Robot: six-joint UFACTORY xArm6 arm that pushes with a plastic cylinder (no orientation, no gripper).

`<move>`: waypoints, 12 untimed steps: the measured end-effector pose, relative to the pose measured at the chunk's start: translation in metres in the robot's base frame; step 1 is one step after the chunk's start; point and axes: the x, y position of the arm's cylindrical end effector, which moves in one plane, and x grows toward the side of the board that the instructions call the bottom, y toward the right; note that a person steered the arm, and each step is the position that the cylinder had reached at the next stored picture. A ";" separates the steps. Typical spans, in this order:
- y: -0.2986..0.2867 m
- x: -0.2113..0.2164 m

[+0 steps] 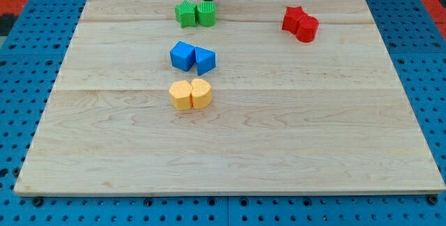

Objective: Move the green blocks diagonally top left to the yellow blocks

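Two green blocks sit side by side near the view's top: a ribbed, star-like one [185,14] on the left and a rounder one [205,14] on the right. Two yellow blocks, one [181,95] on the left and one [201,93] on the right, touch each other left of the board's centre. My tip [208,1] comes down from the view's top edge and stands right behind the right green block, touching or nearly touching its far side.
A blue cube [182,56] and a blue wedge-like block [205,60] sit between the green and yellow pairs. Two red blocks [300,23] lie at the top right. The wooden board [279,135] rests on blue pegboard.
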 end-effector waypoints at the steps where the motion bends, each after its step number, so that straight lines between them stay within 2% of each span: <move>1: 0.000 0.000; 5: 0.010 0.009; 7: 0.076 0.018; 8: 0.069 0.034; 9: 0.023 0.037; 12: 0.017 0.037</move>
